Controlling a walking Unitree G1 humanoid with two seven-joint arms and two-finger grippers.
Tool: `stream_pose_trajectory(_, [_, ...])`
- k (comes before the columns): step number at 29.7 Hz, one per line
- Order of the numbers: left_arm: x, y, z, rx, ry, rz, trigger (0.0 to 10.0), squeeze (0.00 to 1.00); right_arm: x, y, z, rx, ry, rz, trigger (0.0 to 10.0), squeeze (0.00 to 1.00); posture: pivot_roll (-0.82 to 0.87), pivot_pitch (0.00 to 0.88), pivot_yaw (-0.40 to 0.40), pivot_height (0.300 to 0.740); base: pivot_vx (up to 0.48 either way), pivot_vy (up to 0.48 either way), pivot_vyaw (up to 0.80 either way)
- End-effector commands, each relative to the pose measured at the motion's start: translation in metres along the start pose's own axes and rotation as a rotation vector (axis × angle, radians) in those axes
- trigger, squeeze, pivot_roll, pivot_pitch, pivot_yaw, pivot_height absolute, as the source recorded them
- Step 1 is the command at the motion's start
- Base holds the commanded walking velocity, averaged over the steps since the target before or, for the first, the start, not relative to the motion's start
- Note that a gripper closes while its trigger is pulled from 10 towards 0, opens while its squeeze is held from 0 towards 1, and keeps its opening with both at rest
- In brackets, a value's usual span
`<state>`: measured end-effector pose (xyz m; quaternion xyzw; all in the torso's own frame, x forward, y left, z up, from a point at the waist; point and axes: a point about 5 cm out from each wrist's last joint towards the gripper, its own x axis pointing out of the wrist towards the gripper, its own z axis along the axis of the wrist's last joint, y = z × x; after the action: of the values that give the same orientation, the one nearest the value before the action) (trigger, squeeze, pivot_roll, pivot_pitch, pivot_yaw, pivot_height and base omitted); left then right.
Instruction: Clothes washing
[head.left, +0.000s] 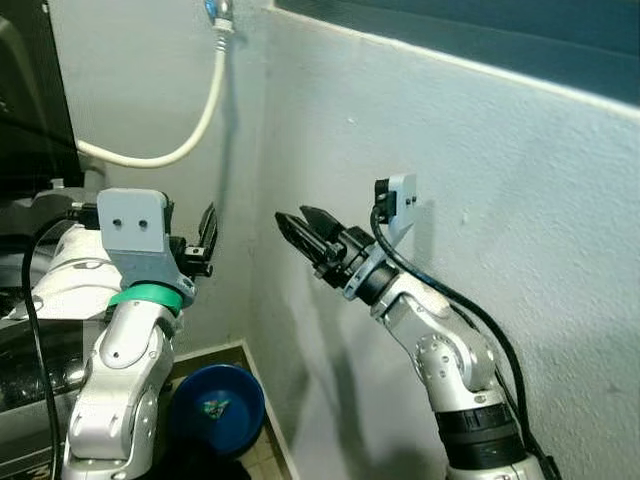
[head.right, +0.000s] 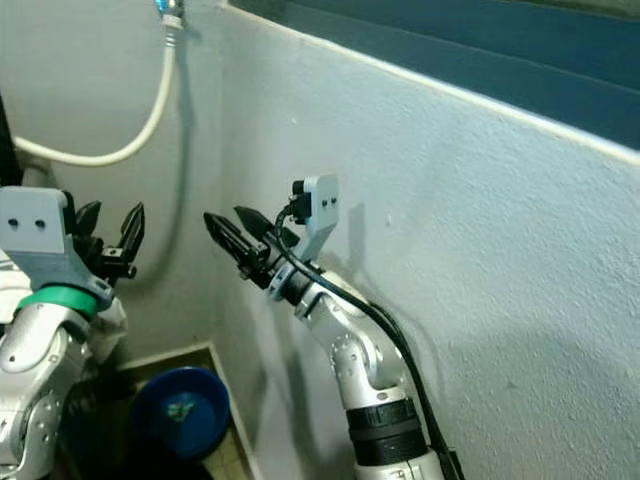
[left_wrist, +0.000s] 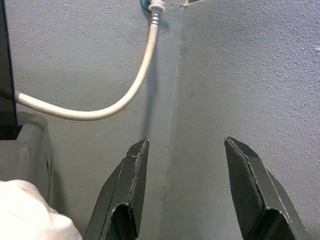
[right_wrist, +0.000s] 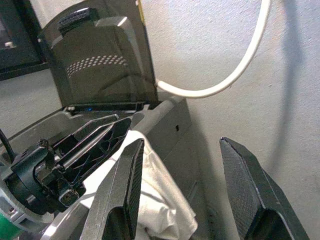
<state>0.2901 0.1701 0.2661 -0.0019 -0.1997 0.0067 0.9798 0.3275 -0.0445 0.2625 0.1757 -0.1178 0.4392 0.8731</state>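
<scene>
a: start with the head views. where are the arms?

b: both are raised in a corner of grey wall (head.left: 480, 180). the left claw (head.left: 203, 240) sits up by the washing machine (head.left: 40, 210), and the right claw (head.left: 305, 236) points toward it, fingers a little apart and empty. a white hose (head.left: 190, 140) droops from a tap (head.left: 220, 12) high on the wall, and a blue bowl (head.left: 215, 405) lies on the floor in the corner below.

a: why held up like that?

b: my guess is they are lifted clear of the machine's rim, ready to reach for the cloth.

a: and the left wrist view?

b: the left claw's fingers (left_wrist: 127, 190) are spread wide with nothing between them, aimed at the wall corner. a bit of white cloth (left_wrist: 30, 212) shows at the edge, beside the machine's pale side.

a: the right wrist view?

b: its fingers (right_wrist: 125, 190) are also wide apart and empty. beyond them the machine's dark lid (right_wrist: 95, 55) stands open and tilted back. the white cloth (right_wrist: 155, 195) is draped over the machine's rim, hanging down the outside.

a: which way does the cloth run?

b: its long axis seems to run from the rim downward along the machine's side, the loose end pointing to the floor. it looks half in, half out, so i judge it is not yet loaded.
</scene>
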Motion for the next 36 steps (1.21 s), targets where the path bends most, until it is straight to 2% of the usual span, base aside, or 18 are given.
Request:
stream_pose_trajectory(1, [-0.002,-0.003,-0.002,-0.005,0.016,-0.008,10.0,0.0,-0.002,0.0,-0.002,-0.003,0.013,0.002,10.0,0.0,0.03,0.021,-0.133,0.74,0.0,0.0,0.0])
stream_pose_trajectory(9, [-0.003,-0.002,-0.002,-0.005,0.013,0.001,10.0,0.0,-0.001,0.002,-0.003,-0.009,0.022,0.021,10.0,0.0,0.03,0.021,-0.133,0.74,0.0,0.0,0.0])
stream_pose_trajectory(14, [-0.003,-0.001,-0.002,-0.005,0.011,0.005,10.0,0.0,-0.001,0.009,-0.006,-0.061,0.052,0.075,10.0,0.0,0.03,0.012,-0.139,0.74,0.0,0.0,0.0])
stream_pose_trajectory(28, [-0.005,0.0,-0.002,0.003,0.012,0.01,10.0,0.0,-0.002,0.012,-0.01,-0.065,0.07,0.104,10.0,0.0,0.04,0.008,-0.143,0.74,0.0,0.0,0.0])
stream_pose_trajectory(36, [-0.005,0.001,0.001,0.01,0.005,0.014,10.0,0.0,-0.002,0.015,-0.012,-0.087,0.079,0.123,10.0,0.0,0.04,0.007,-0.145,0.74,0.0,0.0,0.8])
